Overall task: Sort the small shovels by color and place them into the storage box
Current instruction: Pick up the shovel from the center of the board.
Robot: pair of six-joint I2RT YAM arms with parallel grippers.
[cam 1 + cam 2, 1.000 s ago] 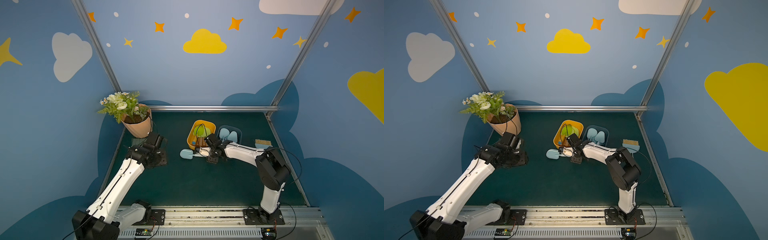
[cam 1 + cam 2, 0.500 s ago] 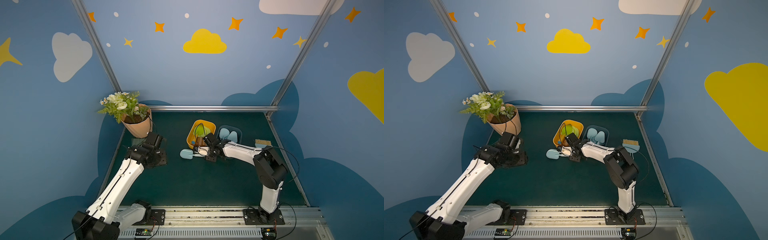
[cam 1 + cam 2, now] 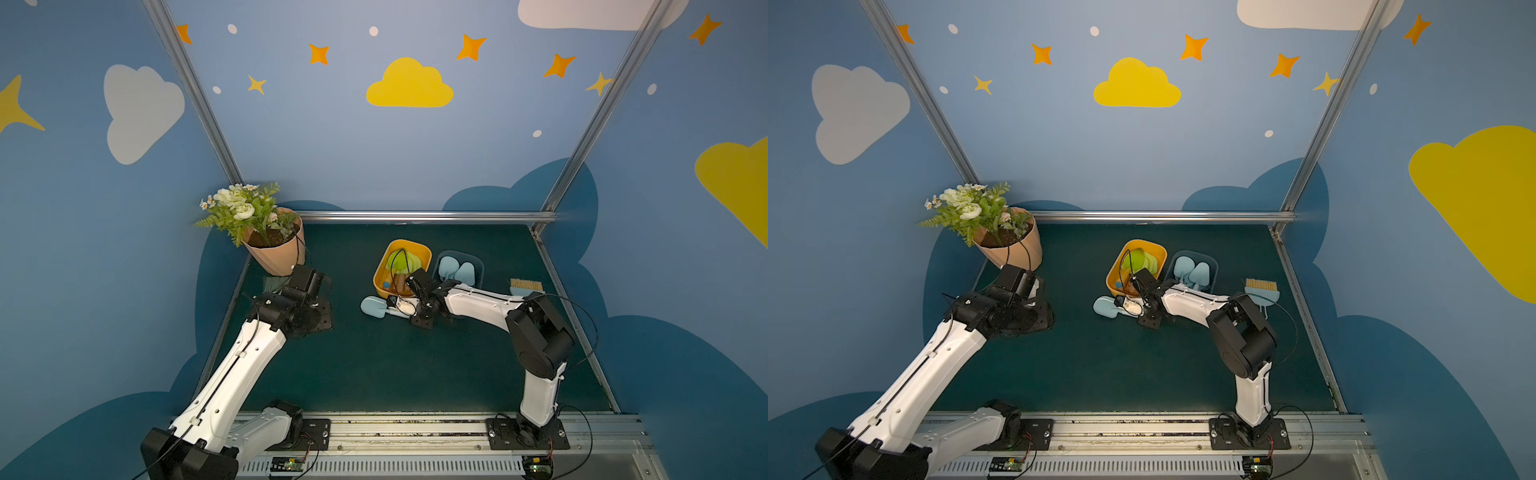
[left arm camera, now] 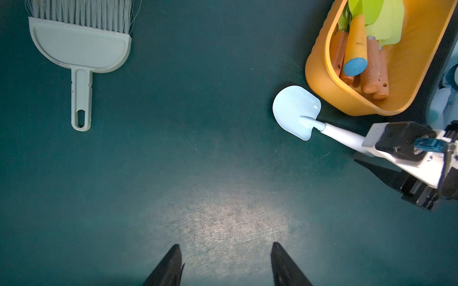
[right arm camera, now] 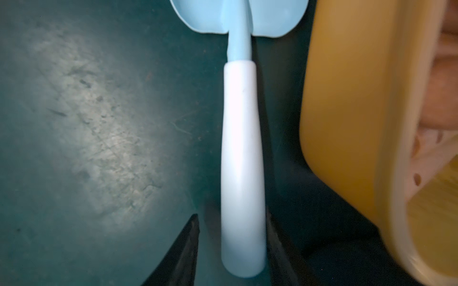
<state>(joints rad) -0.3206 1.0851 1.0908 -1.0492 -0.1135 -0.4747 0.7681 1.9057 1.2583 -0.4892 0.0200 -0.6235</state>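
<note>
**Right fingers narrow on the blue shovel's handle**

Over the last second the right arm shifts only slightly. The right gripper (image 5: 231, 218) has drawn its fingers in from a wide spread to a narrow straddle of the pale handle (image 5: 241, 148) of the light blue shovel (image 3: 372, 306). One finger looks to touch the handle and a thin gap shows at the other, so there is no firm hold.

The shovel lies flat on the green mat (image 3: 395, 365) where it lay before, its blade just beside the yellow box (image 3: 409, 242). Green shovels (image 3: 401, 262) lie in that box. Light blue ones (image 3: 457, 270) lie in the dark blue box (image 3: 478, 262) next to it.

The left gripper (image 4: 225, 245) has moved slightly, with its fingers wide over bare mat and holding nothing.
</note>
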